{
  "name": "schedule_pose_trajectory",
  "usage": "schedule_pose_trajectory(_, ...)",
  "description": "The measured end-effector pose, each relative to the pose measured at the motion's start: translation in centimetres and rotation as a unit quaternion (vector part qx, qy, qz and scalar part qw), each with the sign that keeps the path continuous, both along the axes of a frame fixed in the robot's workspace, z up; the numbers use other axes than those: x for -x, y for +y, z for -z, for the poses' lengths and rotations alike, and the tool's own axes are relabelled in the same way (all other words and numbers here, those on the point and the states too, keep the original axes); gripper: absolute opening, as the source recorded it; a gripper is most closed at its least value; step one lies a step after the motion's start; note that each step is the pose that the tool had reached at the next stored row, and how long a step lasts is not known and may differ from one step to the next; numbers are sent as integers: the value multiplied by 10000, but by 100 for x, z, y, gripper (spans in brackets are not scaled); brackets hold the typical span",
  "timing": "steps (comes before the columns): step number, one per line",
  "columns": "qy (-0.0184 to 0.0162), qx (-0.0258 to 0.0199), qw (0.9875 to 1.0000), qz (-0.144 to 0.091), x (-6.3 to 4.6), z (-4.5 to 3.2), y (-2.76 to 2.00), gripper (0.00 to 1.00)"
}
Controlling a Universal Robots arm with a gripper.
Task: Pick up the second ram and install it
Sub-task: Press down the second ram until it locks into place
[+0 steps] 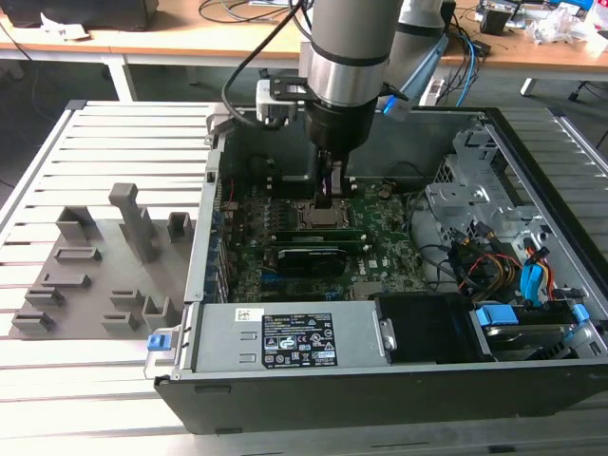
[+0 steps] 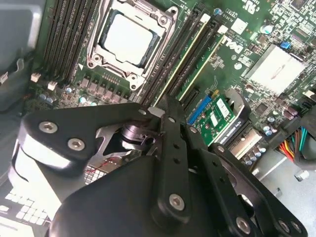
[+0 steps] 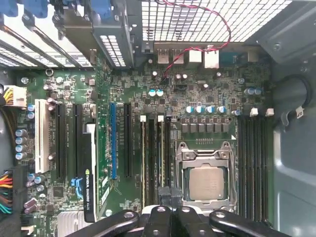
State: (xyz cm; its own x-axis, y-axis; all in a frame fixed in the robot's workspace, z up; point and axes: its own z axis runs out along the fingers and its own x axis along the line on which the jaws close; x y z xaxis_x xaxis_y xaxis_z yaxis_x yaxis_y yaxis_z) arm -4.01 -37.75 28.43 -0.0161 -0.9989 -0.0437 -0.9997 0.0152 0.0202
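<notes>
Gripper: black fingers of the gripper (image 3: 170,195) pressed together, over the slots at frame centre of the exterior view.
Ram: thin green second ram stick (image 3: 162,153) seated upright beside the square silver CPU socket (image 3: 206,181).

Robot arm (image 1: 350,47): a thick cylindrical segment is showing a brushed silver shell above a black wrist section. Black cables (image 1: 261,52) are looping beside the arm, and a blue cable (image 1: 467,66) is trailing behind it. A small pale camera block (image 1: 277,100) is sitting on a black bracket at the wrist. Gripper (image 2: 163,123): matte black linkage bars are carrying round silver screws (image 2: 48,127) in the second wrist view, with a bare metal hub (image 2: 132,133) showing between the links. In the first wrist view, black rounded links (image 3: 163,219) with silver pivot screws are appearing.
</notes>
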Motion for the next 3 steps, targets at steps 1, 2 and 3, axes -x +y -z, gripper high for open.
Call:
schedule_pose_trajectory(1,0,-1,10000,0,0,0,0,11)
schedule_pose_trajectory(2,0,-2,10000,0,0,0,0,11)
schedule_pose_trajectory(3,0,-4,10000,0,0,0,0,11)
